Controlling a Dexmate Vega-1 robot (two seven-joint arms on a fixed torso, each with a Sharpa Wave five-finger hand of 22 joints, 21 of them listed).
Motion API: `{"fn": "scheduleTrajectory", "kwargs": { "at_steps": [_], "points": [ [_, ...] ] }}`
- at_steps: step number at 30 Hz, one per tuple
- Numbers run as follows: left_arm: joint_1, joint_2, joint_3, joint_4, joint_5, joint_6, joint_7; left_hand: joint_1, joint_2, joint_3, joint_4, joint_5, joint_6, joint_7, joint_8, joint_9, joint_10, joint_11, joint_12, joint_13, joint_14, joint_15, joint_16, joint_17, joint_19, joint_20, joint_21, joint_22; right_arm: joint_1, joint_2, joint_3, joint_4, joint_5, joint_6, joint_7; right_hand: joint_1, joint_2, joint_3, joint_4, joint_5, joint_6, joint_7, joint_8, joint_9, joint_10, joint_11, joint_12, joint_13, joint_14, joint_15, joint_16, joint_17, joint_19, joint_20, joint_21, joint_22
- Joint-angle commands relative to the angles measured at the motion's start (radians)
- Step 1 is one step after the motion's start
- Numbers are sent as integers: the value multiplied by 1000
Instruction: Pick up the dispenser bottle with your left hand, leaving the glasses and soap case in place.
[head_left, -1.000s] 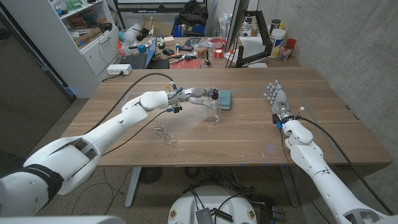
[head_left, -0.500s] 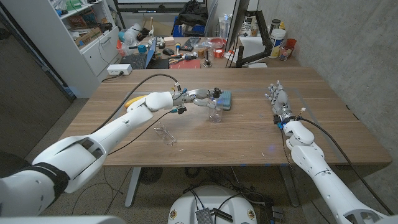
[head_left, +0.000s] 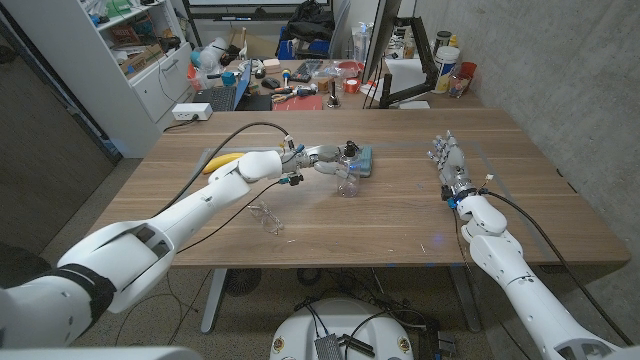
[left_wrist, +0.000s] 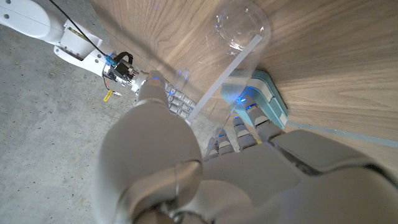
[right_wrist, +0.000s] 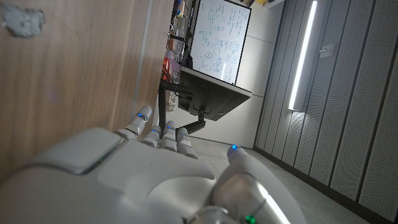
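Head view, nearest first: the glasses lie on the wooden table toward its front edge, apart from both hands. Past them, the left arm reaches in from the lower left to the middle of the table, where the left hand is at the bottle, a clear dispenser with a dark pump top. The bottle stands upright on the table, and the hand's fingers sit around its upper part. Just behind the bottle, touching or nearly so, lies the teal soap case. A yellow banana-like thing shows beside the left forearm.

On the right side of the table the right hand stands with its fingers straight and apart, holding nothing.

Left wrist view: the bottle is between thumb and fingers, its tube visible inside, with the soap case right beside it; a firm grip cannot be confirmed.

Right wrist view: the right hand is beside the tabletop, fingers extended.
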Motion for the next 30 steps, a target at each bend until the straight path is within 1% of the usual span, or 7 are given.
{"fn": "scheduleTrajectory", "kwargs": {
  "at_steps": [1, 6, 12, 17, 19, 24, 30],
  "points": [
    [21, 7, -9, -39, 13, 21, 35, 27, 11, -9, 1, -10, -29, 7, 2, 1, 159, -73, 16, 2, 66, -45, 4, 2, 26, -11, -9, 2, -3, -2, 2, -2, 2, 3, 2, 6, 30, -4, 2, 9, 6, 7, 10, 3, 7, 4, 6, 6, 6, -3, 3, 3, 1, -77, -1, 1],
    [27, 7, -10, -49, 9, 28, 40, 63, 15, -19, 1, -18, 82, 60, 17, 3, 287, -36, 20, 4, 209, -109, 21, 2, 128, -45, 2, 2, -5, -2, 3, -2, 3, 5, 4, 7, 31, -4, 2, 9, 6, 6, 9, 3, 9, 4, 6, 6, 5, -3, 3, 3, 2, -78, -3, 2],
    [31, 5, -12, -55, 0, 36, 39, 103, 21, -32, 3, -22, 213, 69, 31, 4, 422, -19, 19, 7, 368, -137, 38, 6, 307, -59, 43, 2, -6, -3, 5, -2, 5, 6, 7, 7, 31, -5, 2, 9, 6, 6, 9, 3, 8, 4, 5, 6, 5, -3, 3, 3, 3, -78, -6, 2],
    [40, 7, -16, -70, 2, 44, 57, 120, 25, -46, 9, -21, 373, 45, 62, 6, 524, -40, 25, 10, 471, -155, 47, 9, 400, -67, 63, 3, -9, -5, 6, -4, 6, 8, 8, 7, 31, -6, 2, 9, 6, 7, 9, 3, 8, 3, 5, 6, 6, -2, 3, 3, 4, -77, -8, 2],
    [46, 7, -21, -75, 2, 42, 70, 126, 30, -51, 13, -20, 450, 16, 76, 8, 567, -57, 29, 10, 511, -167, 49, 10, 427, -72, 67, 3, -10, -5, 7, -4, 7, 10, 9, 7, 31, -6, 2, 9, 6, 6, 9, 3, 8, 4, 5, 6, 6, -3, 3, 3, 5, -78, -10, 2],
    [50, 11, -22, -88, 6, 46, 80, 135, 38, -54, 15, -18, 532, -33, 93, 9, 615, -67, 31, 10, 544, -175, 48, 10, 444, -75, 68, 4, -15, -3, 9, -9, 8, 13, 7, 7, 32, -7, 2, 9, 6, 7, 8, 3, 8, 3, 5, 6, 6, -3, 3, 3, 6, -78, -12, 2],
    [58, 20, -25, -111, 8, 54, 89, 138, 40, -56, 16, -18, 563, -43, 100, 9, 625, -70, 27, 9, 551, -178, 45, 10, 447, -76, 68, 4, -18, -4, 9, -12, 8, 15, 8, 8, 32, -7, 2, 9, 6, 7, 8, 3, 8, 4, 5, 6, 6, -3, 2, 3, 7, -78, -15, 2]
  ]
}}
